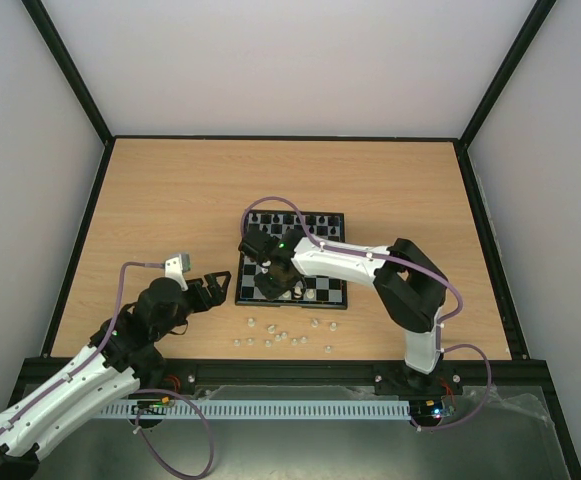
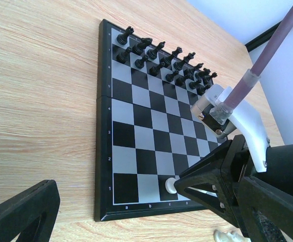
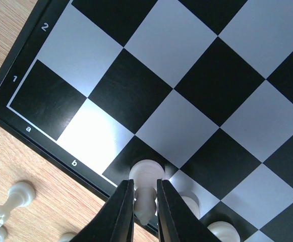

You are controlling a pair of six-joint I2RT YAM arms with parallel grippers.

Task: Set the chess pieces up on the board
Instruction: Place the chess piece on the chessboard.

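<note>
Inspection: small square chessboard with black and pale grey checks [image 2: 136, 132], centre of light wooden tabletop [image 1: 170, 190], partly set.
L: left gripper [image 1: 210, 284] over tabletop just beside chessboard's left edge, fingers [image 2: 22, 212] wide apart, nothing btwn them. Ctr: tiny black pieces [image 2: 164, 60] fill the two far rows; right gripper [image 3: 145, 185] at near-left corner, clamped on tiny cream chess piece [image 3: 146, 174] standing on sq. c1; two more cream pieces [image 3: 190, 204] on squares just beside it. Near edge: loose cream pieces [image 1: 285, 337], approx. a dozen, scattered on tabletop just off chessboard, some lying down.
</note>
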